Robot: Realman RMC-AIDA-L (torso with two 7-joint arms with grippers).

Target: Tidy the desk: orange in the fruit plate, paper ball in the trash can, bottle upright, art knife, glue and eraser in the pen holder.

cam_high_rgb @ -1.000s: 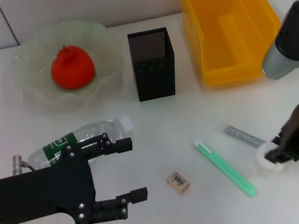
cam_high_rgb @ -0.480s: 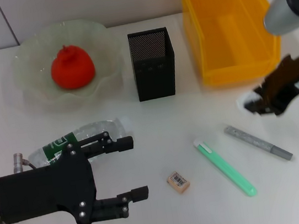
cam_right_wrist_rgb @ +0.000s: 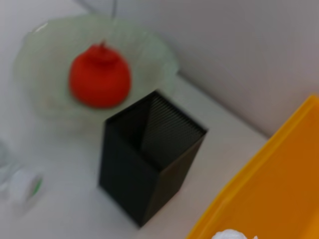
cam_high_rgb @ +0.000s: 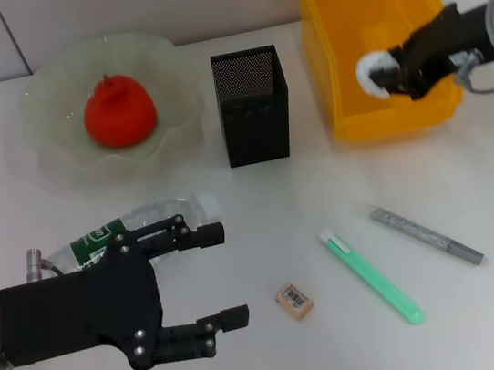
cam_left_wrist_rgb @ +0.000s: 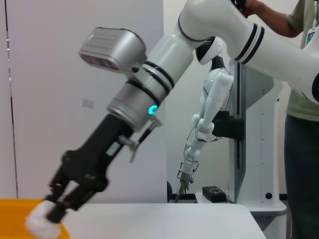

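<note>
head view: right gripper (cam_high_rgb: 385,75) is clamped on the paper ball (cam_high_rgb: 373,73) and holds it above the bin (cam_high_rgb: 340,61), inside the rim line, so a release should drop it in. judged step: disposal, not yet let go. left gripper (cam_high_rgb: 212,279) hangs with fingers spread wide and nothing held, just beside the bottle (cam_high_rgb: 134,230), which lies on its side; likely placed to take it next. orange (cam_high_rgb: 119,111) sits in the plate (cam_high_rgb: 44,112). knife (cam_high_rgb: 371,275), glue (cam_high_rgb: 425,235) and eraser (cam_high_rgb: 294,300) lie on the desk, outside the holder (cam_high_rgb: 253,106).
</note>
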